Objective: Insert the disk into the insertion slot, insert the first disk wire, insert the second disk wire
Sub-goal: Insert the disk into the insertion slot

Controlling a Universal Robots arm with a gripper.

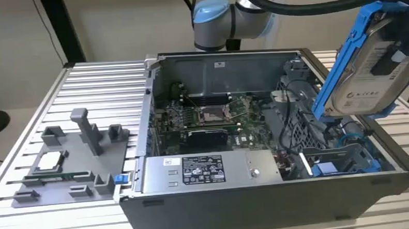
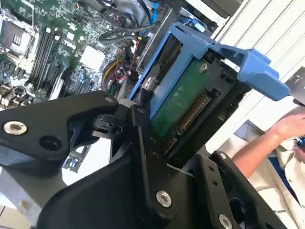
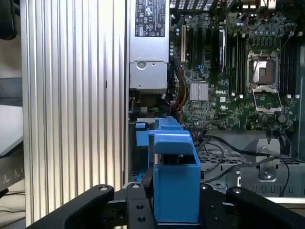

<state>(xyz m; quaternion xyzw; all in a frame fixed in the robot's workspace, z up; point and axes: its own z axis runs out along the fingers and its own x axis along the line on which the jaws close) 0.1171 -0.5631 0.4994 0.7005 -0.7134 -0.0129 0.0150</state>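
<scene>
Gripping the blue-framed silver hard drive (image 1: 368,76), the black pincer (image 3: 170,193) hangs above the open grey computer case (image 1: 264,207).

Open computer case (image 1: 264,205), green motherboard (image 1: 203,126), power-supply box (image 1: 200,171), grey fixture tray (image 1: 68,154)

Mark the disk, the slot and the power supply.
disk (image 1: 370,79): exterior view, its labelled face.
slot (image 1: 341,158): exterior view, its grey wall.
power supply (image 1: 193,173): exterior view, its labelled top.
</scene>
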